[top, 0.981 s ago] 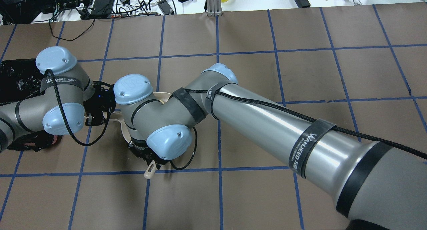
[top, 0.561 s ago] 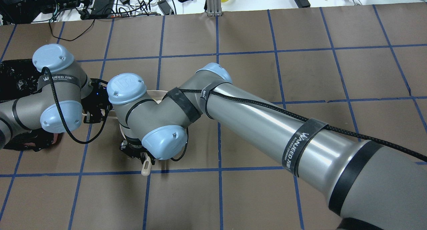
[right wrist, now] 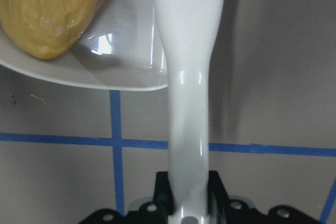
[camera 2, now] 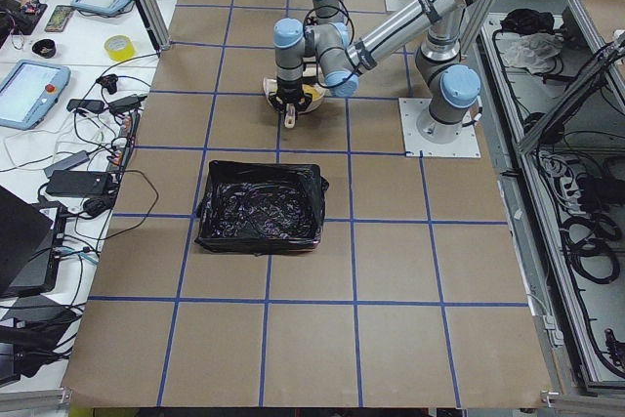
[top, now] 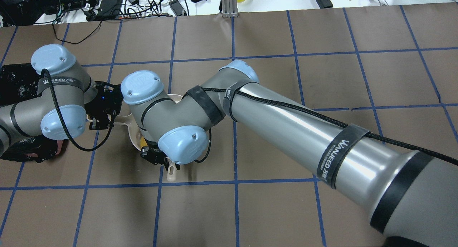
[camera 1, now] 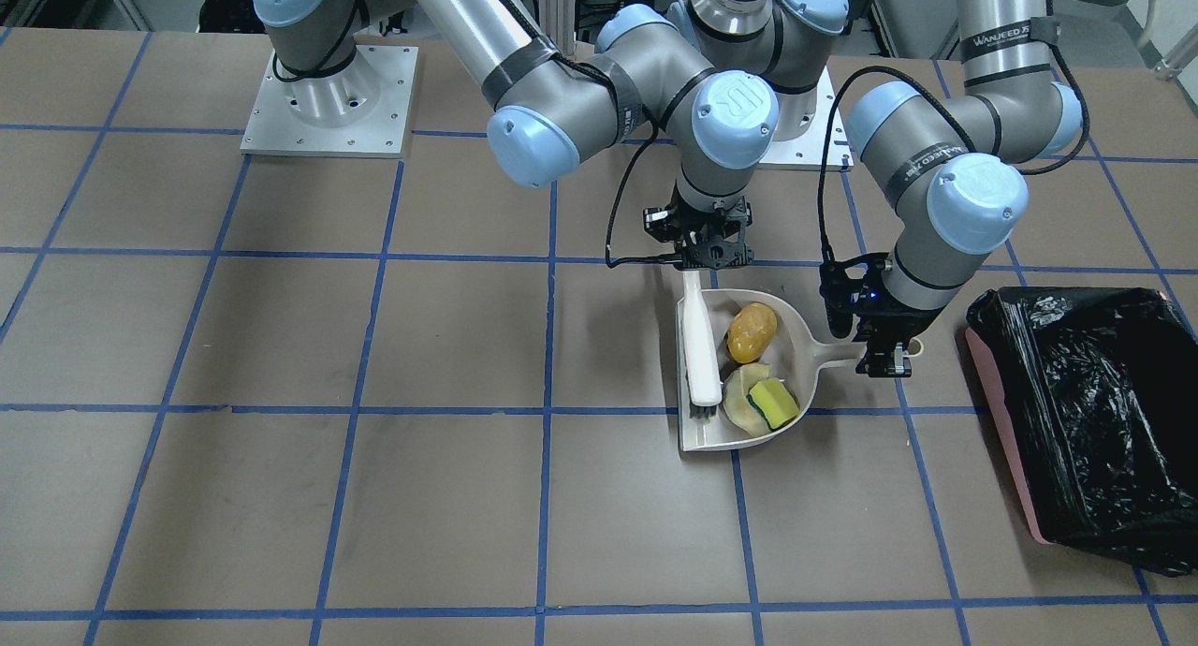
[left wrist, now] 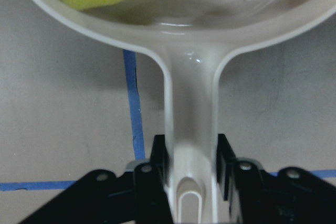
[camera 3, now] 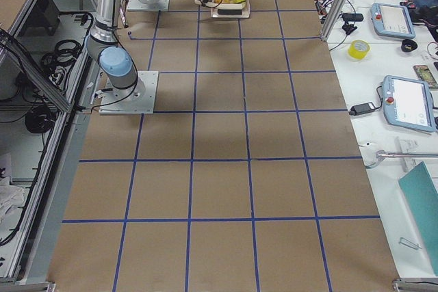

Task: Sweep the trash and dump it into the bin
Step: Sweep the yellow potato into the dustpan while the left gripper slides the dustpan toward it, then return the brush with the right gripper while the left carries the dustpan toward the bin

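1. Lying inside the dustpan [camera 1: 694, 442]: orange-yellow lump [camera 1: 752, 333], cream slice [camera 1: 736, 404] and, resting on it, yellow-green wedge [camera 1: 773, 403]. Dustpan close to the bin [camera 1: 1007, 442], which is out on the left arm's side.
2. Likely to roll off over the open mouth if tipped away from the handle on lifting, the glossy lump first.
3. Risk of dragging pieces out when pulling away the brush [camera 1: 698, 339], laid along that mouth.
4. Left gripper [left wrist: 190, 157] clamped on the handle's end only: possible pivot or sag.
5. Right gripper [right wrist: 188, 181] closed on the brush handle, wrists close together: risk of collision.
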{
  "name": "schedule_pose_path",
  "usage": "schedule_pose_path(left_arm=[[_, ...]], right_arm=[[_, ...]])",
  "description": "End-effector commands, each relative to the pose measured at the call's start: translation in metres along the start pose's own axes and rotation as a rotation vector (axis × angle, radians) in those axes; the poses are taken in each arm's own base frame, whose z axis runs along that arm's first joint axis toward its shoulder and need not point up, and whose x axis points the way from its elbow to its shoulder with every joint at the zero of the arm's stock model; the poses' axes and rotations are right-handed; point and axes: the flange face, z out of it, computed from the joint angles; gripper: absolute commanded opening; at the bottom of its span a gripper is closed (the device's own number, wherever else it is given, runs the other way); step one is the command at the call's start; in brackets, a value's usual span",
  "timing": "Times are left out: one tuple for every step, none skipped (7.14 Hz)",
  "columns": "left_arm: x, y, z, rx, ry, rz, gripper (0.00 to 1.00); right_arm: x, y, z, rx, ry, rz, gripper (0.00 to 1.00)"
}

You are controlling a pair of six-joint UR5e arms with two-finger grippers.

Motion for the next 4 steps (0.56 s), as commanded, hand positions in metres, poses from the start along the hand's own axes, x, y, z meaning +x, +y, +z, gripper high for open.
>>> schedule_pose_path(left_arm=[[-0.001, 0.017, 0.002, 0.061, -0.015, -0.038, 0.00], [-0.001, 0.026, 0.004, 0.109, -0.020, -0.066, 0.00], [0.001, 0.033, 0.003, 0.119, -0.020, -0.080, 0.00], [0.000, 0.033, 0.002, 0.134, -0.027, -0.083, 0.00]], right_arm=[[0.055, -0.015, -0.054, 0.006, 0.014, 0.058, 0.00], [0.101, -0.046, -0.079, 0.024, 0.008, 0.100, 0.00], [0.156, -0.082, -0.096, 0.037, -0.004, 0.101, 0.00], [0.221, -0.118, -0.106, 0.066, 0.047, 0.087, 0.00]])
